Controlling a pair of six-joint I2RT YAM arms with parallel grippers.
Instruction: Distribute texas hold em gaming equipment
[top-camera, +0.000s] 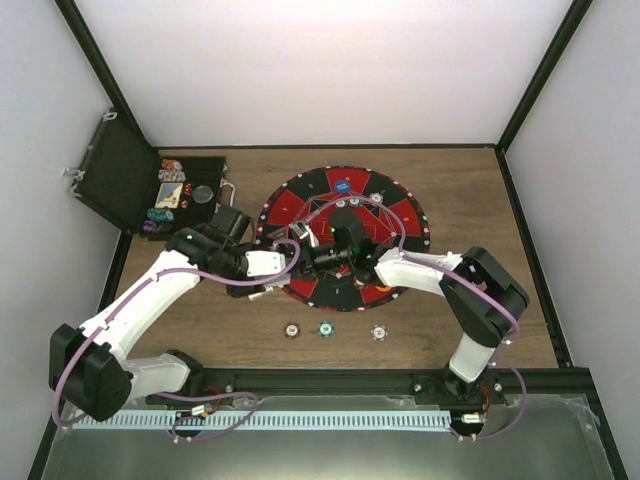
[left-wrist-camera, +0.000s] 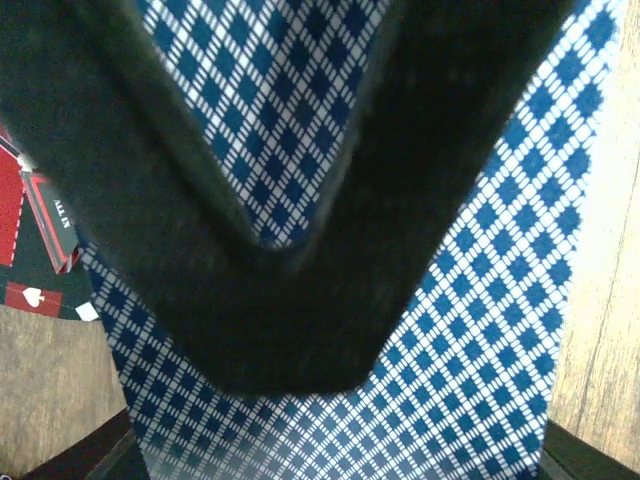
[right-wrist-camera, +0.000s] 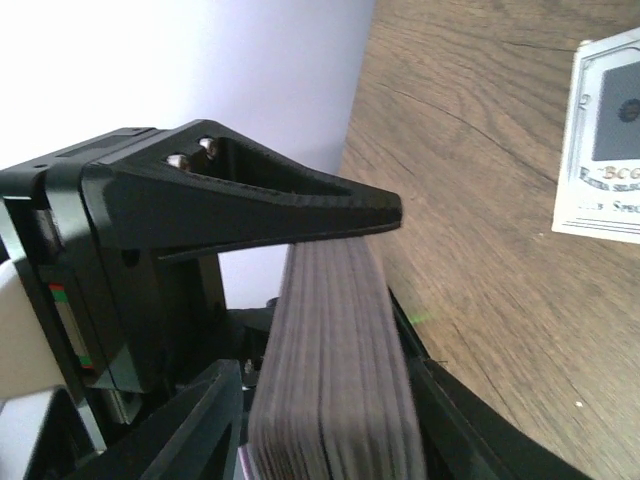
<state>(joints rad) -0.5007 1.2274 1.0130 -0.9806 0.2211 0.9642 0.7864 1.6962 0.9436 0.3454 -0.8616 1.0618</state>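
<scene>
My right gripper (top-camera: 318, 258) is closing on the deck of playing cards (right-wrist-camera: 340, 380), seen edge-on between its black fingers (right-wrist-camera: 300, 205). My left gripper (top-camera: 292, 262) meets it over the left edge of the round mat. In the left wrist view a blue-and-white diamond card back (left-wrist-camera: 480, 330) fills the frame, with one black finger (left-wrist-camera: 290, 300) pressed on it and the other hidden behind. A brown chip (top-camera: 291, 329), a teal chip (top-camera: 326, 328) and a white chip (top-camera: 379, 330) lie in a row on the wood in front of the mat. A blue disc button (top-camera: 343, 185) sits on the mat's far side.
The round red-and-black mat (top-camera: 400, 215) covers the table's middle; its edge shows in the left wrist view (left-wrist-camera: 40, 240). The open black case (top-camera: 125, 175) with more chips (top-camera: 158, 217) stands at the far left. A white printed card (right-wrist-camera: 605, 140) lies on the wood.
</scene>
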